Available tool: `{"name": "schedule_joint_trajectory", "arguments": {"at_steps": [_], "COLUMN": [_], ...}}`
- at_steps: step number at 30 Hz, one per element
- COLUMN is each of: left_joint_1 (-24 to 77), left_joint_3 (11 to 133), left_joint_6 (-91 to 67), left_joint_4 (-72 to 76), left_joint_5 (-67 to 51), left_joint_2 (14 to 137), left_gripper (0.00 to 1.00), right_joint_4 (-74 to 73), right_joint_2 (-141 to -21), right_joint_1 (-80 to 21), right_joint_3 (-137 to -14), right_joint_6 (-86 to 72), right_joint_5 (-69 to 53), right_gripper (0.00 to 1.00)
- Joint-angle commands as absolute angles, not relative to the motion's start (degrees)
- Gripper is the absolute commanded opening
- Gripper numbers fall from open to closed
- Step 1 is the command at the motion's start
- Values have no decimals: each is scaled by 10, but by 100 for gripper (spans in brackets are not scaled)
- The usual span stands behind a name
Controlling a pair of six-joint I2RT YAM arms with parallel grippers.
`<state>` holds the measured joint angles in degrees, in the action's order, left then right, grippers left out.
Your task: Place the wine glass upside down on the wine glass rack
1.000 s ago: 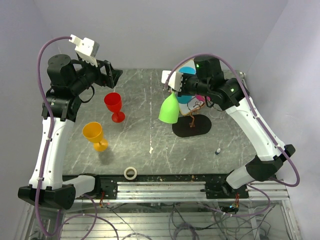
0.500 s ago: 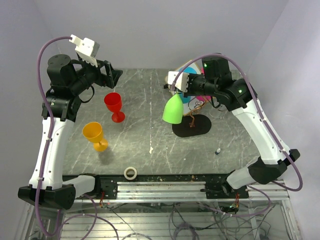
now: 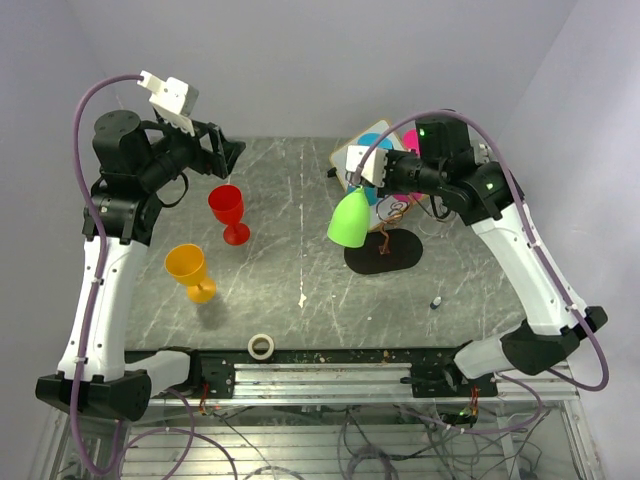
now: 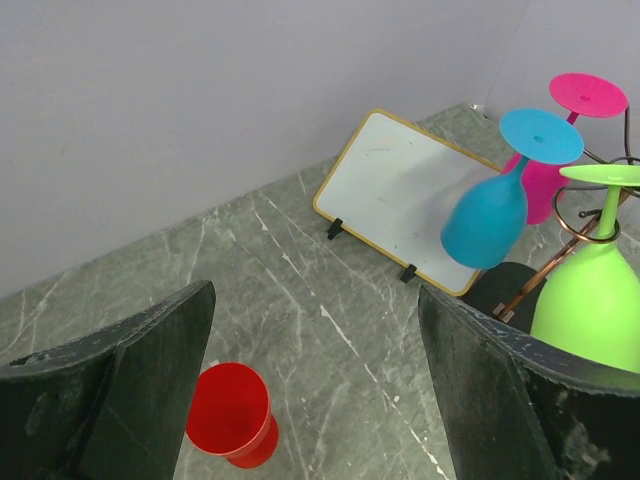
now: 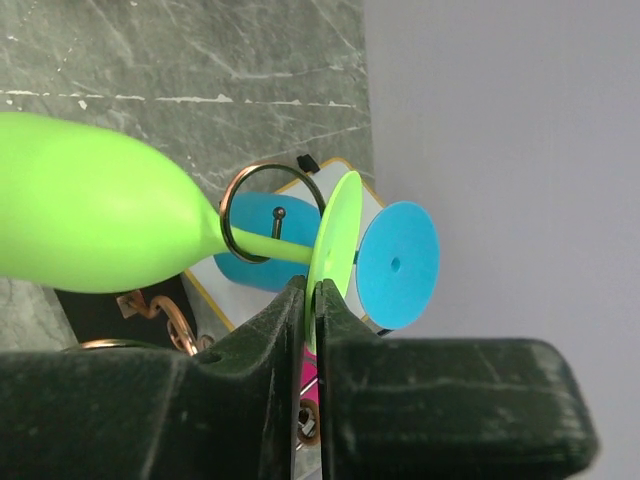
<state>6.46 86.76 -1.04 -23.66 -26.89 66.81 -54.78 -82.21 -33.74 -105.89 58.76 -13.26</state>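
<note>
The green wine glass point(image 3: 351, 220) hangs upside down above the left edge of the wine glass rack point(image 3: 400, 255), bowl down and foot up. The right gripper point(image 5: 312, 290) holds it by the foot, with the jaws closed tightly on the rim of the foot disc. In the right wrist view the stem crosses a copper ring of the rack; whether it sits inside that ring cannot be determined. A blue wine glass point(image 4: 488, 215) and a pink wine glass point(image 4: 545, 185) hang inverted on the far side of the rack. A white board point(image 4: 395, 195) with a wooden rim leans behind them. The left gripper point(image 4: 315, 295) is raised over the far left of the table point(image 3: 300, 200), jaws spread wide and empty. A red wine glass point(image 3: 228, 210) stands upright below it, with an orange wine glass point(image 3: 190, 270) nearer. A tape roll point(image 3: 262, 346) lies at the near edge.
</note>
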Motion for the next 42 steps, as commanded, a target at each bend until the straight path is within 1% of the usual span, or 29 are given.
{"name": "schedule_joint_trajectory", "arguments": {"at_steps": [1,4,17,24,33,39,42], "left_joint_1": [58,57,55,54,54,54,54], "left_joint_3": [862,861,858,854,848,841,836], "left_joint_6": [-8,-10,-6,-4,1,9,19], "left_joint_4": [-229,-228,-231,-229,-229,-230,-235], "left_joint_5": [-282,-284,-286,-287,-285,-282,-276], "left_joint_2": [656,655,646,644,646,647,648], "left_gripper": [93,93,93,93,93,93,93], "right_joint_4": [-551,-552,-550,-554,-558,-565,-571], "right_joint_2": [-800,-796,-787,-782,-782,-772,-765], "right_joint_1": [-326,-320,-295,-286,-286,-265,-254], "right_joint_3": [-1044,-1036,-1007,-998,-993,-997,-996], "right_joint_6": [593,593,593,598,603,606,610], "right_joint_5": [-162,-183,-238,-258,-262,-254,-250], "right_gripper": [10,12,14,24,33,41,48]}}
